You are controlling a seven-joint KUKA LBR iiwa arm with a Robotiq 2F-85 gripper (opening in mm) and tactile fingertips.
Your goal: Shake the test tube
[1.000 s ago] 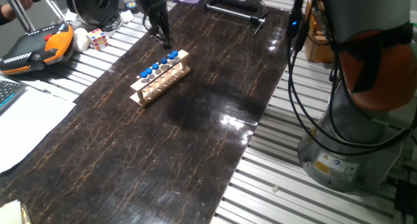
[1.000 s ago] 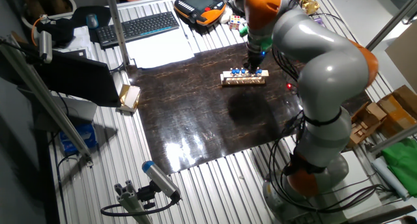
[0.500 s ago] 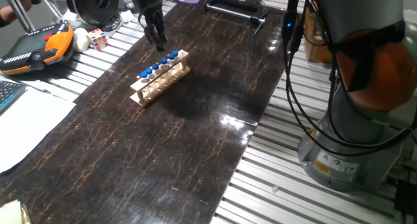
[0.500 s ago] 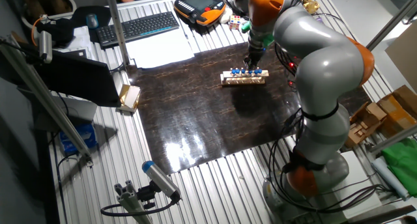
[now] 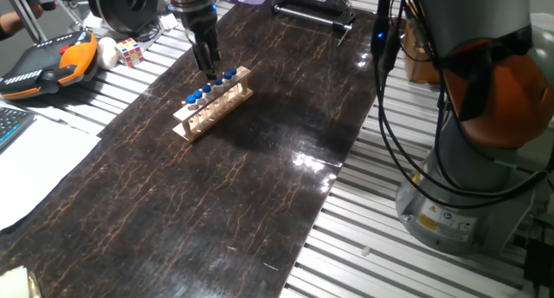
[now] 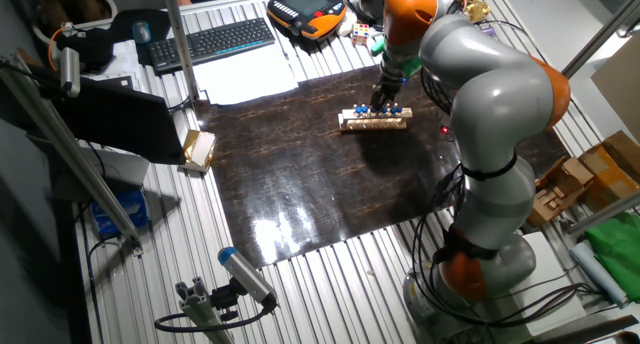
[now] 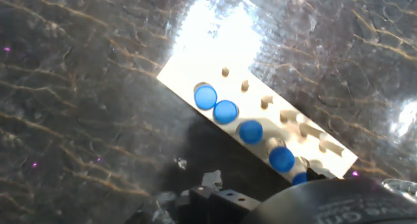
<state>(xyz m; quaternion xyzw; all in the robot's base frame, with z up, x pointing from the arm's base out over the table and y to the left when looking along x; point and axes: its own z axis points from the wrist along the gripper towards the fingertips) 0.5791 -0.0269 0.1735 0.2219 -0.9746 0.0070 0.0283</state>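
The gripper (image 5: 208,62) hangs over the rack (image 5: 213,103) at upper left; its fingers are apart. The test tube (image 5: 211,85) stands among identical capped ones, so a slightly off descent could bump neighbours or tip the rack. The dark glossy tabletop (image 5: 260,177) throws glare.

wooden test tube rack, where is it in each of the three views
One fixed view: the wooden rack sits upper left of centre on the dark mat, under the gripper.
The other fixed view: upper centre-right, at the mat's far edge, below the orange arm joint.
Hand view: it runs diagonally from upper centre to lower right.
Shared landmark: the row of blue caps along the rack.
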